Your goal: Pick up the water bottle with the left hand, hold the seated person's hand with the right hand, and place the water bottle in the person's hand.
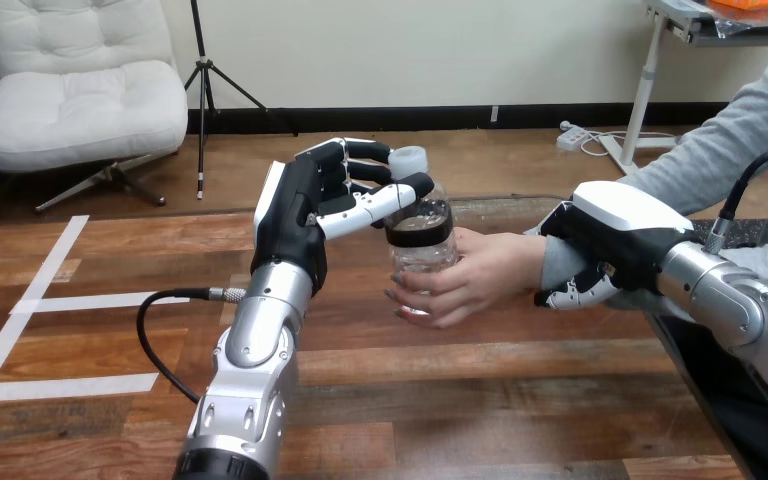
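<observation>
The left hand point(305, 215) is clamped on the top of the upright water bottle point(421, 243) above mid-table. The person's hand point(480, 277) wraps its lower half. The right hand point(612, 243) curls round the person's wrist point(557, 258) near the table's point(480, 400) right edge. Bare wood lies nearer.

Pretty sure this is a robotics lab or some kind of test bench, not anybody's home. The wooden table point(520, 400) has strips of white tape point(85, 301) stuck across it like position marks. Two machine arms with silver forearms, the left arm point(260, 345) and the right arm point(735, 295), reach over it. A person point(730, 140) sits at the table's right side.
</observation>
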Action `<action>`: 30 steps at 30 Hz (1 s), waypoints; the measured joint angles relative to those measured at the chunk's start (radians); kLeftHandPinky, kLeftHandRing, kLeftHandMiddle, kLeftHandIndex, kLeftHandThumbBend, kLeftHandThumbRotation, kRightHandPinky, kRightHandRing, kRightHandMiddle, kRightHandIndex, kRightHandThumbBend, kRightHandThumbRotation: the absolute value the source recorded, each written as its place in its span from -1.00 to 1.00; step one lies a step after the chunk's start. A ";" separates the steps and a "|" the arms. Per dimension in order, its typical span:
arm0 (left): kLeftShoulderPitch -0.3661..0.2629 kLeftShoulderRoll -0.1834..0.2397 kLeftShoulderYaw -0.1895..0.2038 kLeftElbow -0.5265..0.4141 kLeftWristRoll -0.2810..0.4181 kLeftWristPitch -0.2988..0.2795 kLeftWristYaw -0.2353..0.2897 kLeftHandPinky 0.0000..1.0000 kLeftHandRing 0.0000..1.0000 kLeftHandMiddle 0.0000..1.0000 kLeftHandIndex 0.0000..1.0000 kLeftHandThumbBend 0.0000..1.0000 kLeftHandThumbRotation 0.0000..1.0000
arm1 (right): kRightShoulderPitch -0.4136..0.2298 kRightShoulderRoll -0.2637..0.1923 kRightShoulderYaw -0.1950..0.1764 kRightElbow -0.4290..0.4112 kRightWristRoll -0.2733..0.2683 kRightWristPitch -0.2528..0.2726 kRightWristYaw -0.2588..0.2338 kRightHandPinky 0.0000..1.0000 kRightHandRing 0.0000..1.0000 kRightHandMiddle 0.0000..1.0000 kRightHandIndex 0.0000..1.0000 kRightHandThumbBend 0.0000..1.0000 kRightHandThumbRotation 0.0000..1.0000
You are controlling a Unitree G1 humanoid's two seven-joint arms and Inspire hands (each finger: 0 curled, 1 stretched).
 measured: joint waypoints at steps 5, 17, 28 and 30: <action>0.001 0.003 0.001 0.000 -0.016 0.012 -0.020 0.15 0.36 0.51 0.56 0.81 -0.36 | 0.000 0.000 0.000 0.001 0.000 0.000 0.000 -0.45 -0.36 -0.25 -0.23 0.03 -1.00; 0.002 0.016 -0.030 0.000 0.030 0.050 -0.035 0.57 0.74 0.78 0.80 0.99 0.38 | 0.000 0.000 0.000 0.001 0.000 0.000 -0.002 -0.46 -0.37 -0.26 -0.24 0.02 -1.00; 0.010 0.022 -0.047 0.000 0.038 0.047 -0.050 0.75 0.81 0.83 0.78 0.96 0.74 | 0.000 0.000 0.000 0.001 0.000 -0.001 -0.003 -0.47 -0.38 -0.27 -0.24 0.00 -1.00; 0.010 0.023 -0.047 0.000 0.037 0.043 -0.053 0.76 0.82 0.84 0.78 0.97 0.79 | 0.000 0.000 0.000 0.001 0.000 -0.001 -0.003 -0.47 -0.38 -0.26 -0.24 0.00 -1.00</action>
